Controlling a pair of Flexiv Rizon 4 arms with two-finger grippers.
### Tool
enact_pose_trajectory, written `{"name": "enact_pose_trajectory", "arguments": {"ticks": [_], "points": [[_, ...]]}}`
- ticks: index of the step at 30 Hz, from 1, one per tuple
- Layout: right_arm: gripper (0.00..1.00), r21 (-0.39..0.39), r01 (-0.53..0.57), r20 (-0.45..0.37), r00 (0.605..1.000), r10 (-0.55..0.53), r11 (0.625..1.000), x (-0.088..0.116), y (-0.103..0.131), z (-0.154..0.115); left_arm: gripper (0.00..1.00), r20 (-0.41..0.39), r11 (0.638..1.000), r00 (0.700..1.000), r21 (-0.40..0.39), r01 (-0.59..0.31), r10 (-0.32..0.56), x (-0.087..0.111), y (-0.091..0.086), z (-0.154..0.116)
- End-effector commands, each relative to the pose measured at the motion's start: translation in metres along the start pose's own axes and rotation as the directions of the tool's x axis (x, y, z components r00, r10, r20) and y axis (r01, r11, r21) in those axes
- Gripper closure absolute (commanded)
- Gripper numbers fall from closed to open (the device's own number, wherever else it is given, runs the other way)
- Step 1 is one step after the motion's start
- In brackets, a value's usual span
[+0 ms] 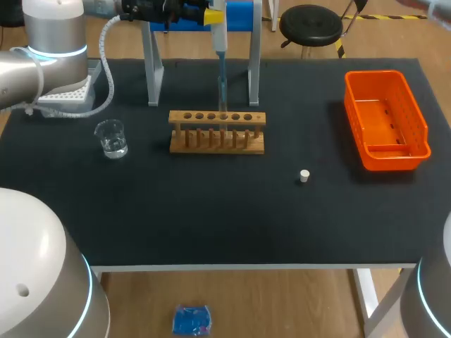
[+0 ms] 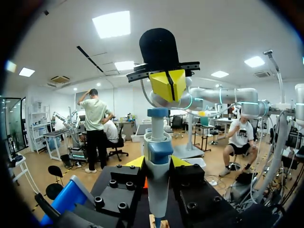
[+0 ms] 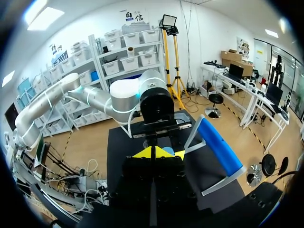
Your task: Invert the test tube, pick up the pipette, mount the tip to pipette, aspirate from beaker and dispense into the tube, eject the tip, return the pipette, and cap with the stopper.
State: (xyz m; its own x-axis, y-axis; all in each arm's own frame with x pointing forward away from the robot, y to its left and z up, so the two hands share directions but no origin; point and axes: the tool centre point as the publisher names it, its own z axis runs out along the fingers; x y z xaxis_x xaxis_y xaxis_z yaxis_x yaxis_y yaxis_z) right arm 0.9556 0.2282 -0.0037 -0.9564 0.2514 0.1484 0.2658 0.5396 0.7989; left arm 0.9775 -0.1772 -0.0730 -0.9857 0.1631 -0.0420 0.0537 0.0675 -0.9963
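Left gripper (image 2: pixel 157 164) sits closest in left wrist view, clenched on the pipette (image 2: pixel 157 185): yellow fingertips (image 2: pixel 137 162) press its white-and-blue body from both sides; pipette stands upright btwn them. Just above pipette's top knob hangs right gripper (image 2: pixel 167 84), yellow tips pinched together w/ nothing btwn them; whether they touch the knob, can't tell. Right wrist view shows same gripper (image 3: pixel 153 153) w/ tips closed, facing the wrist of left arm (image 3: pixel 126 92).

Head view: pipette (image 1: pixel 220 39) at top centre of frame, held by left gripper (image 1: pixel 210 15) coming in from upper left; shaft points straight down to wooden tube rack (image 1: pixel 217 134) at centre of black table (image 1: pixel 211 218). Test tube (image 1: pixel 223 98) looks to stand in a hole near rack's middle, w/ pipette tip (image 1: pixel 223 83) at or in its mouth; tube is clear & faint, so depth can't be told. Beaker (image 1: pixel 111 138) w/ some clear liquid stands left of rack, apart from it; white tip box (image 1: pixel 67 95) at upper left, behind beaker, partly under left arm. Stopper (image 1: pixel 304 175), small & white, lies alone on table right of centre, btwn rack & orange basket (image 1: pixel 354 116) at right edge. Grey stand (image 1: pixel 151 63) w/ blue bar rises behind rack, its posts either side of pipette.
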Motion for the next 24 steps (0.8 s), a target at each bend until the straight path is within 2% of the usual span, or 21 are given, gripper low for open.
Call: {"name": "enact_pose_trajectory", "arguments": {"ticks": [1, 18, 24], "points": [[1.0, -0.012, 0.005, 0.006, 1.0, -0.005, 1.0, 0.0038, -0.0069, -0.0012, 1.0, 0.002, 1.0, 1.0, 0.0, -0.001, 0.001, 0.0006, -0.0004, 0.0003], [1.0, -0.057, 0.073, 0.068, 0.995, -0.069, 0.996, 0.0109, -0.0062, 0.0003, 1.0, 0.002, 1.0, 1.0, 0.0, -0.001, 0.001, 0.0006, -0.0004, 0.0003], [1.0, -0.063, 0.077, 0.079, 0.994, -0.072, 0.995, 0.0067, -0.004, -0.0002, 1.0, 0.002, 1.0, 1.0, 0.0, -0.001, 0.001, 0.0006, -0.0004, 0.0003]]}}
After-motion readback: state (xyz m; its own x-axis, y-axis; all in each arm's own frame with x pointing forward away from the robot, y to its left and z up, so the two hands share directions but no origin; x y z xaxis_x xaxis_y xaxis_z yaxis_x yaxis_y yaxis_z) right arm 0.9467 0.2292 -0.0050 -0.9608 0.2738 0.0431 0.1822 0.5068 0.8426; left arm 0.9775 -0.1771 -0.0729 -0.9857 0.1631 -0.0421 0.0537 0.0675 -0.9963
